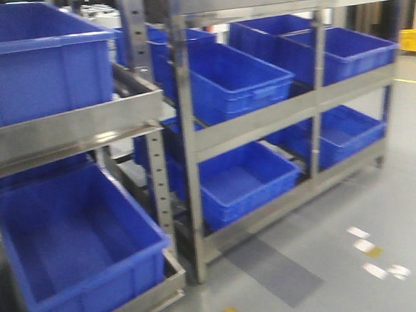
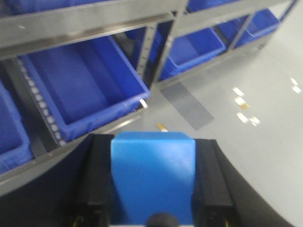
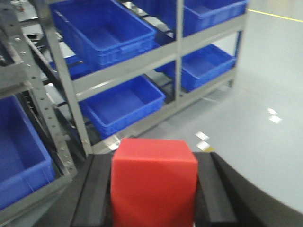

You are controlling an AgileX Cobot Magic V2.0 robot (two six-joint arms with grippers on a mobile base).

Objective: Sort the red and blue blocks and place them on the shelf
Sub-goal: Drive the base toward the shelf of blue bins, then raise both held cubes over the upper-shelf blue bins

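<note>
Red block (image 3: 154, 184), blue block (image 2: 152, 177) — shelf (image 1: 263, 121) and bins (image 1: 231, 79) beyond

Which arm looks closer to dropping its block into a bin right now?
Left, probably. Its jaws hold the blue block with an open blue bin just ahead; the right arm's red block has bins only aside or further off.

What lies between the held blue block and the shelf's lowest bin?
Left wrist view: grey floor with one small yellow mark, then the shelf's front rail.
</note>
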